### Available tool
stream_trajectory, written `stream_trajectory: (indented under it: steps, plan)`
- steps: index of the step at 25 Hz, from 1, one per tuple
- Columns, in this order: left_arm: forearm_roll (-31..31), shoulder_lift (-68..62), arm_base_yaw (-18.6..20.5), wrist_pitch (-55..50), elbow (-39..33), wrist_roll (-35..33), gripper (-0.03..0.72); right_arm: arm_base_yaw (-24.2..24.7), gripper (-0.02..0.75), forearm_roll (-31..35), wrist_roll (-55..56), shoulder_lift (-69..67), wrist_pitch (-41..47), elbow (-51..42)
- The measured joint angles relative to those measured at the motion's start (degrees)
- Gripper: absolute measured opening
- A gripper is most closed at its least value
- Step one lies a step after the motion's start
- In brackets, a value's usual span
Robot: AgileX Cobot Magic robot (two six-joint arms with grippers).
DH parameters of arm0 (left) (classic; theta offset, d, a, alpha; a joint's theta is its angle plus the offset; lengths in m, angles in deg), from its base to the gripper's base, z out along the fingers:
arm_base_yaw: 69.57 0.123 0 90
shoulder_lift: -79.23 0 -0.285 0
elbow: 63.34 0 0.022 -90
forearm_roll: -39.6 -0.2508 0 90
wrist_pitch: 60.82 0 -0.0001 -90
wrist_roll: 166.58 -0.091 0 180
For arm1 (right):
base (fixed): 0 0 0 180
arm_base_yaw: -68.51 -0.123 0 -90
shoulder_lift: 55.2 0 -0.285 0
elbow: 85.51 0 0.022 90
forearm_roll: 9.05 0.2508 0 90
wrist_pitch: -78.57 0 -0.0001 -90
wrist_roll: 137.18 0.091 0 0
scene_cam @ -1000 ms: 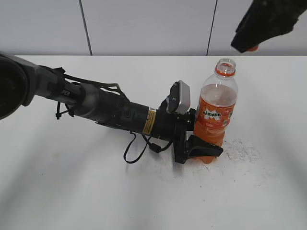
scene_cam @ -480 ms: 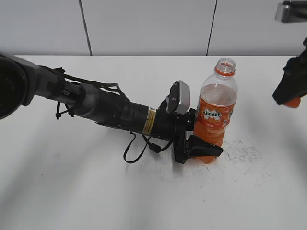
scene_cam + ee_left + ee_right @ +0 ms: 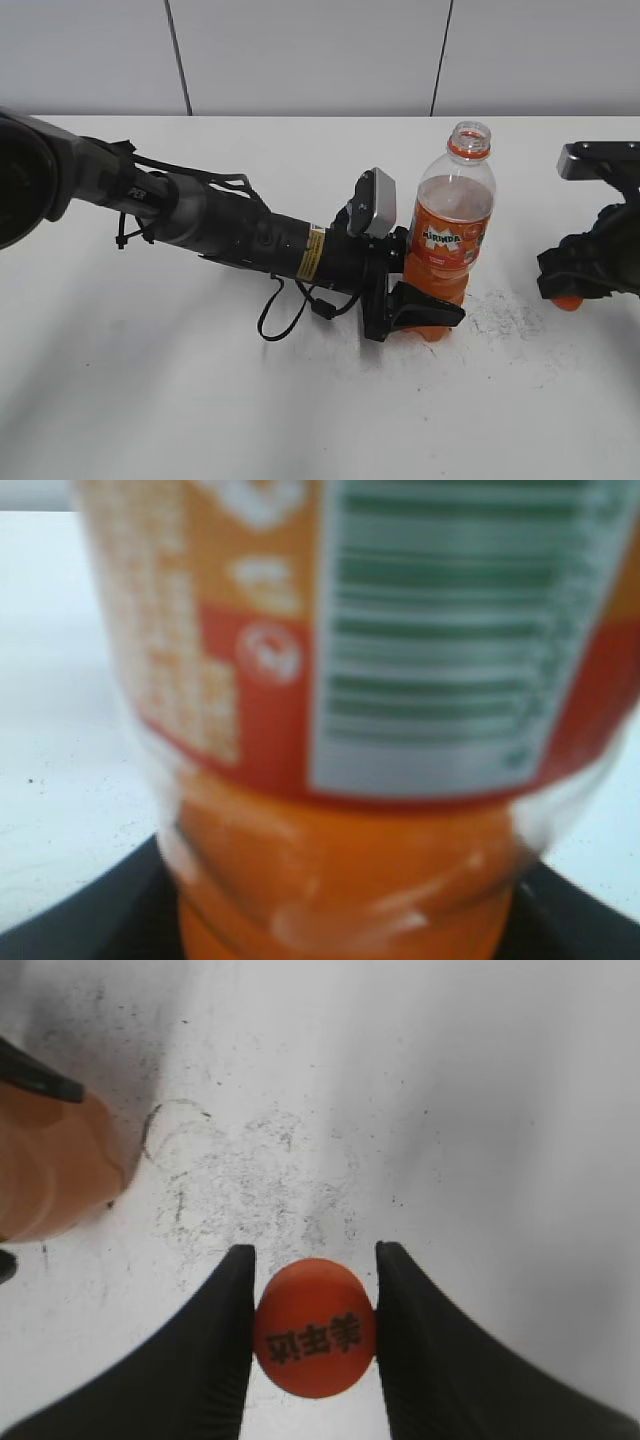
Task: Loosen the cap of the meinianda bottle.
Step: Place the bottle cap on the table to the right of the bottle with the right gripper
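The meinianda bottle [image 3: 452,235] stands upright on the white table, its neck [image 3: 470,135] open and uncapped. My left gripper [image 3: 425,315] is shut on its lower body. In the left wrist view the blurred bottle [image 3: 340,680] fills the frame, with black fingers [image 3: 90,920] at the bottom corners. The orange cap [image 3: 315,1328], with dark print on top, sits pinched between the black fingers of my right gripper [image 3: 315,1265], low over the table. In the exterior view that gripper [image 3: 572,288] is right of the bottle, and the cap [image 3: 568,301] peeks out beneath it.
My left arm [image 3: 200,215] stretches across the table from the far left. Grey scuff marks [image 3: 505,315] cover the tabletop between the bottle and my right gripper. A pale panelled wall [image 3: 300,55] closes the back edge.
My right gripper, holding the cap, has come down from above and right of the bottle to just over the table on its right. The left gripper and bottle have not moved.
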Motion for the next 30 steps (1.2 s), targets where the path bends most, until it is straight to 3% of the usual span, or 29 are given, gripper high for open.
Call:
stream_trajectory:
  steps: [7, 16, 19, 25, 30]
  plan:
    - [0.0, 0.0, 0.0, 0.0, 0.0, 0.0, 0.508, 0.0, 0.271, 7.5, -1.8, -7.7, -6.2, -0.9]
    - [0.0, 0.0, 0.0, 0.0, 0.0, 0.0, 0.508, 0.0, 0.277, 12.0, -5.8, -10.8, -8.9, -0.9]
    - [0.0, 0.0, 0.0, 0.0, 0.0, 0.0, 0.508, 0.0, 0.314, 12.1, -6.0, -10.8, -9.3, -0.9]
    - [0.0, 0.0, 0.0, -0.2, 0.0, 0.4, 0.564, 0.0, 0.524, 13.9, -6.1, -10.7, -9.1, -0.9]
    - [-3.2, -0.6, 0.6, -3.2, -0.5, 1.8, 0.661, 0.0, 0.561, 14.9, -6.1, -7.0, -6.0, -0.9]
